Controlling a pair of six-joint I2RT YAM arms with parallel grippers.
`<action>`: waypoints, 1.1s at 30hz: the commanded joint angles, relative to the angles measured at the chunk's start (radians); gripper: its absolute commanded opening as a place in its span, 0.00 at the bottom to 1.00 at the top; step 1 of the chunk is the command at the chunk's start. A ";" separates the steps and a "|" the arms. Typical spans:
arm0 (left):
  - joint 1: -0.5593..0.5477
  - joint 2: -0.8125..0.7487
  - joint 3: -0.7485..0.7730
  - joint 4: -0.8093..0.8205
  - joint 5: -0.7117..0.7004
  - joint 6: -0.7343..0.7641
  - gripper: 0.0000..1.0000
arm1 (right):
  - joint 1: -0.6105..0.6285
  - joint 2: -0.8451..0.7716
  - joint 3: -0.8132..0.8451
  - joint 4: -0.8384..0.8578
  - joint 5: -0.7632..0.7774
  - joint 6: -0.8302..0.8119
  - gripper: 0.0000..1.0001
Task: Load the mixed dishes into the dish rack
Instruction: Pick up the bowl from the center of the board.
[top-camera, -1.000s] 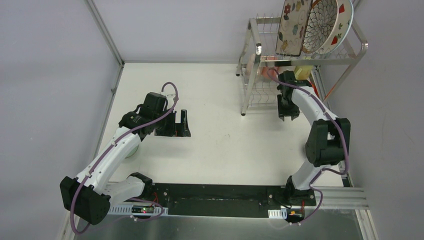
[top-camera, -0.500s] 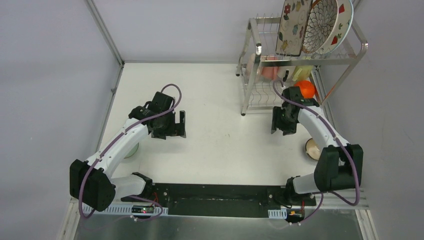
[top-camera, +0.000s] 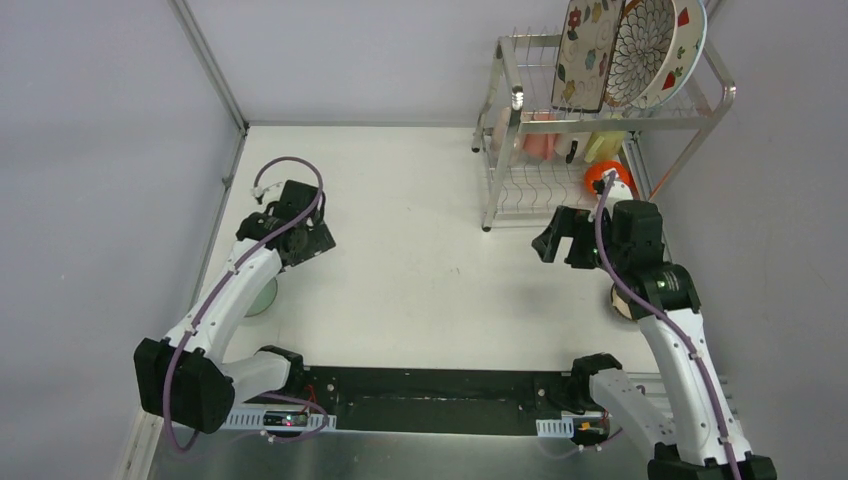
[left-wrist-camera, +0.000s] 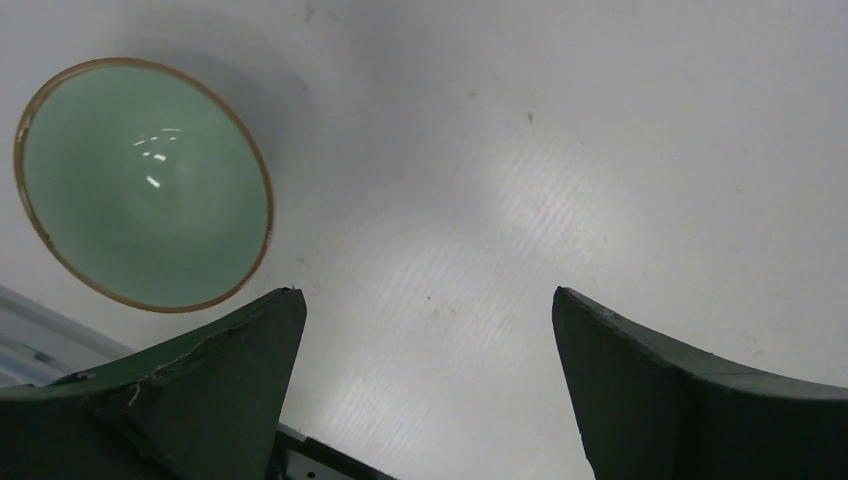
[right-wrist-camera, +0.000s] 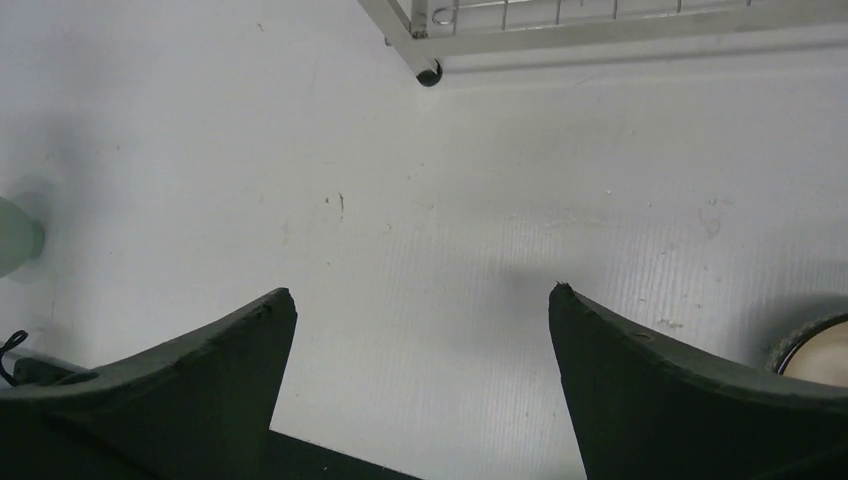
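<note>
The dish rack (top-camera: 510, 100) stands at the far right. Its upper shelf holds a floral rectangular plate (top-camera: 582, 50), a brown-petal round plate (top-camera: 640, 45) and a strawberry white plate (top-camera: 688, 55), all on edge. On the lower shelf are a pink cup (top-camera: 538, 146), a yellow cup (top-camera: 603, 148) and a red-orange bowl (top-camera: 603, 177). My right gripper (top-camera: 562, 245) (right-wrist-camera: 420, 290) hangs open and empty just in front of the rack. A pale green bowl (left-wrist-camera: 145, 185) (top-camera: 262, 298) rests on the table to the lower left of my open, empty left gripper (left-wrist-camera: 425, 292) (top-camera: 305, 243).
A beige bowl (top-camera: 620, 298) (right-wrist-camera: 822, 358) sits on the table at the right, half hidden under my right arm. The rack's front foot (right-wrist-camera: 428, 72) shows at the top of the right wrist view. A metal frame post (top-camera: 210, 65) runs along the left side.
My right gripper has opened and drawn back from the rack, leaving the red-orange bowl on the lower shelf. My left arm has swung left and turned down near the green bowl.
</note>
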 joint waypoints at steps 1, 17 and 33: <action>0.125 0.023 0.011 -0.043 -0.056 -0.127 0.99 | 0.004 -0.040 -0.047 0.103 -0.053 0.031 1.00; 0.331 0.173 -0.034 -0.088 -0.044 -0.307 0.81 | 0.004 -0.221 -0.215 0.246 0.317 0.182 1.00; 0.395 0.276 -0.034 -0.088 0.012 -0.327 0.30 | 0.003 -0.229 -0.223 0.270 0.252 0.191 1.00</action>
